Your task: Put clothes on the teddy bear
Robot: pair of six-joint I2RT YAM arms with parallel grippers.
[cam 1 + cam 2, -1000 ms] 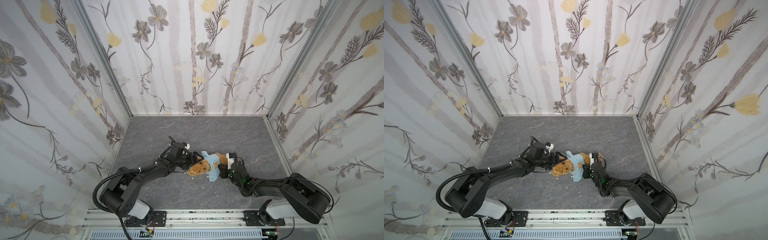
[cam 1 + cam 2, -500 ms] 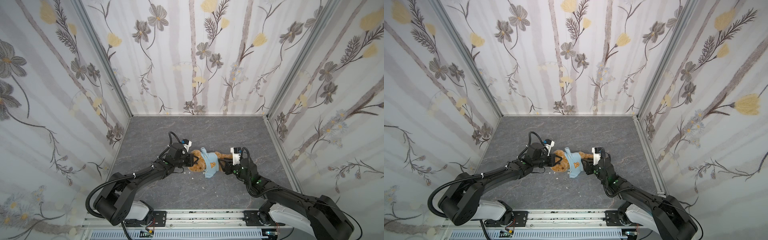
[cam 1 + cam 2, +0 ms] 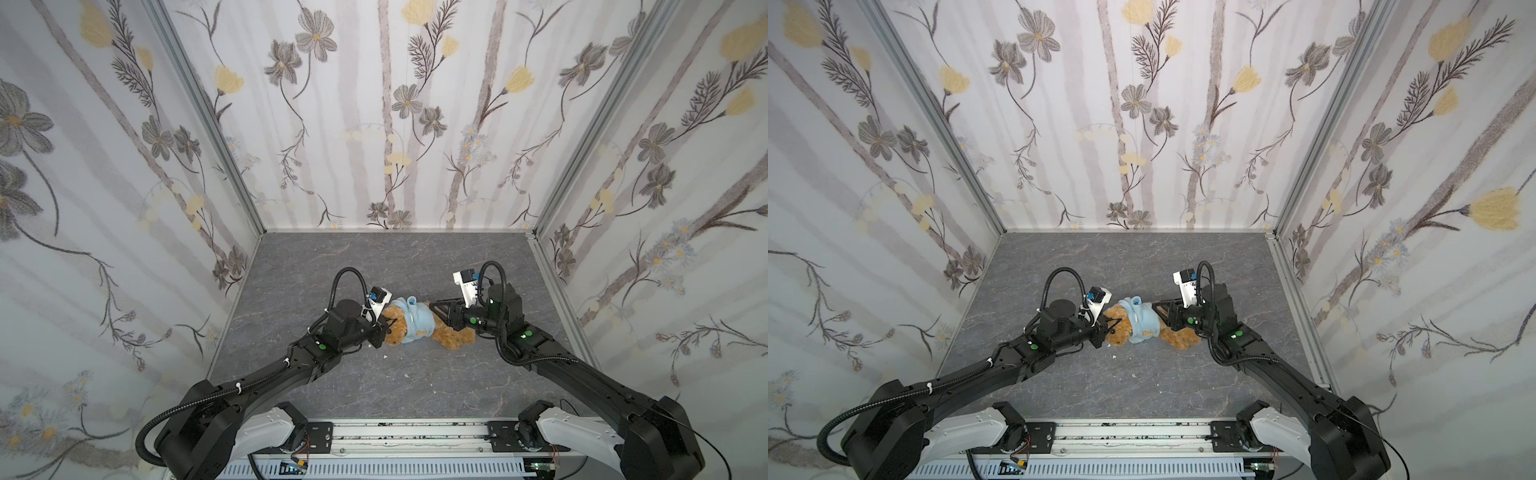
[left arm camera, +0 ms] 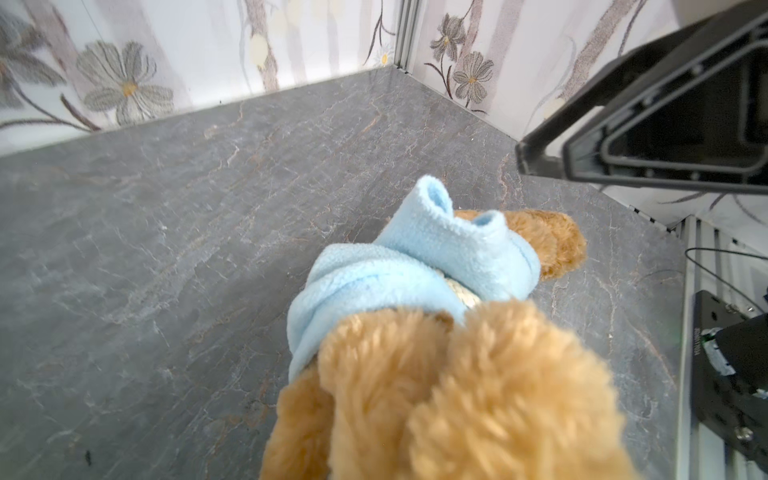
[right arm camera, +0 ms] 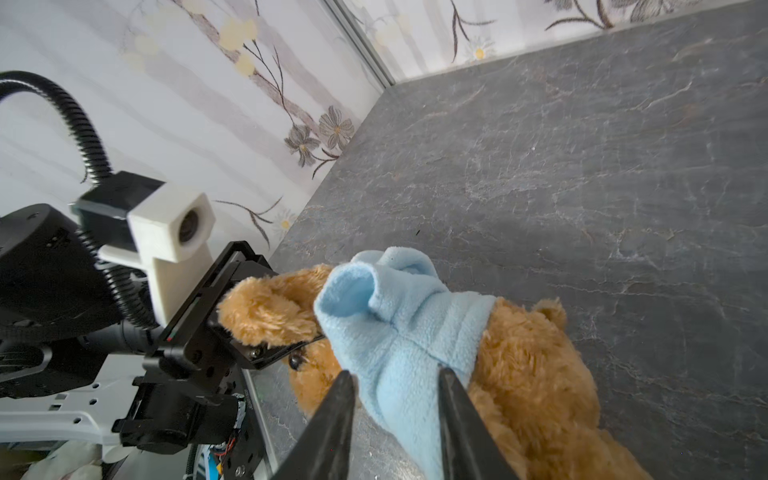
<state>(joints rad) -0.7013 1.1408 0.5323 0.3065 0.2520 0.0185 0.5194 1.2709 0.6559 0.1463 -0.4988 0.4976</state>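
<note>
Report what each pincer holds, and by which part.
Left pincer clamps the teddy bear by its head. Right pincer straddles the hem of the light-blue top; whether it grips cannot be told.

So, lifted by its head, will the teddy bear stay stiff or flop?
Probably flop: the teddy bear looks like soft plush, and the left tool sinks into its head. Likely light, hardly slippery: curly fur and the fleece top give grip.
</note>
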